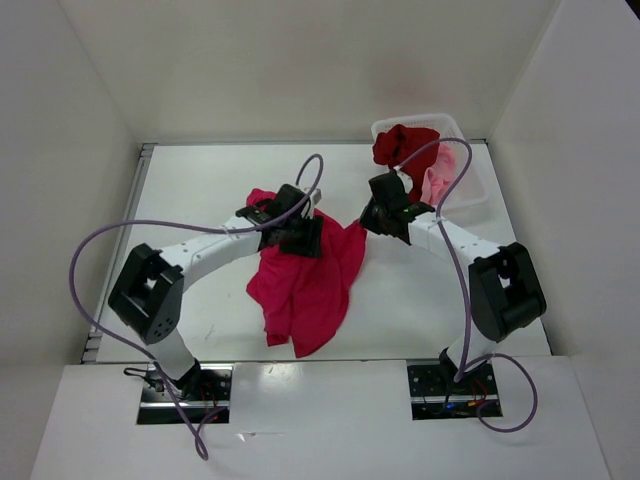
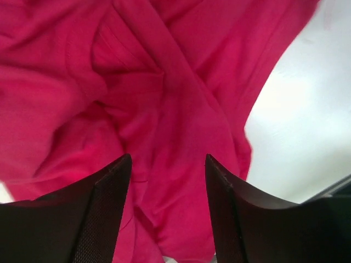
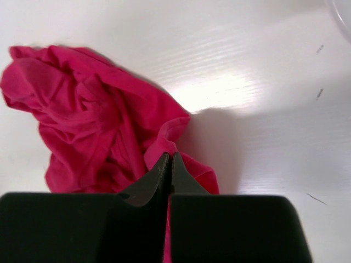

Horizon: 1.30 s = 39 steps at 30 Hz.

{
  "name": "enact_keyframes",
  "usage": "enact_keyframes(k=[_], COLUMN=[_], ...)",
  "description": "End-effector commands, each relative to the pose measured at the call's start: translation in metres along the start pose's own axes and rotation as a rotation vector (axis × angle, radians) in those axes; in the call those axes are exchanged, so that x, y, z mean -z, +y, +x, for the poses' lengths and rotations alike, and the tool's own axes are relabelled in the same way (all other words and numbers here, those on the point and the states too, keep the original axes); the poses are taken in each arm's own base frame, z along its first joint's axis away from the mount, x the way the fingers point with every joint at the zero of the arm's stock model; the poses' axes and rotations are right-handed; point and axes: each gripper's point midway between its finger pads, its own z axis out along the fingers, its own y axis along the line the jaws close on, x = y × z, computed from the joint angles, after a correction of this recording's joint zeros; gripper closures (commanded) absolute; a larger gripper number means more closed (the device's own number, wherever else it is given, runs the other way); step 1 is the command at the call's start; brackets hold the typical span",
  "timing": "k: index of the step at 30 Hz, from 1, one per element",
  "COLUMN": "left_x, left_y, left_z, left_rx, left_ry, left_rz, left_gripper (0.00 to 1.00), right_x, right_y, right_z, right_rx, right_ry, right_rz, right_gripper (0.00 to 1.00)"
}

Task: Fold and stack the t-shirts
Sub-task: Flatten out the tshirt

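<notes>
The bright crimson-pink shirt lies crumpled in the middle of the table. My left gripper hovers over its upper part. In the left wrist view the left gripper is open, with the shirt's folds filling the view under it. My right gripper is at the shirt's upper right edge. In the right wrist view the right gripper is shut on a fold of the shirt's edge. The dark red shirt and the light pink shirt lie bunched in the basket.
The white plastic basket stands at the back right of the white table, just behind the right arm. White walls enclose the table on three sides. Purple cables loop over both arms.
</notes>
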Motion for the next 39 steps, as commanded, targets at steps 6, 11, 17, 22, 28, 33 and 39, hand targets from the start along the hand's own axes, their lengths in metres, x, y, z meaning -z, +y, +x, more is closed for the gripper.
enact_keyframes(k=[6, 11, 17, 22, 28, 33, 39], left_x=[-0.047, -0.061, -0.073, -0.067, -0.059, 0.016, 0.109], left_y=[-0.004, 0.015, 0.030, 0.030, 0.034, 0.017, 0.082], left_z=[0.016, 0.016, 0.021, 0.008, 0.006, -0.050, -0.082], left_rx=[-0.109, -0.155, -0.197, -0.207, -0.230, -0.091, 0.143], left_ry=[0.047, 0.014, 0.037, -0.014, -0.020, -0.162, -0.300], left_rz=[-0.064, -0.169, -0.229, -0.244, -0.266, -0.134, -0.094], left_gripper=[0.29, 0.29, 0.52, 0.65, 0.90, 0.96, 0.96], right_x=[0.012, 0.020, 0.023, 0.024, 0.029, 0.028, 0.024], right_y=[-0.026, -0.035, -0.040, -0.044, -0.044, -0.028, -0.003], right_z=[0.011, 0.008, 0.012, 0.017, 0.010, -0.002, -0.061], right_rx=[0.021, 0.006, -0.001, -0.019, -0.029, -0.033, -0.011], right_ry=[0.000, -0.014, -0.006, 0.000, -0.018, -0.032, -0.133], right_rz=[0.058, 0.062, 0.053, 0.059, 0.050, 0.022, 0.018], right_gripper=[1.00, 1.00, 1.00, 1.00, 1.00, 1.00, 1.00])
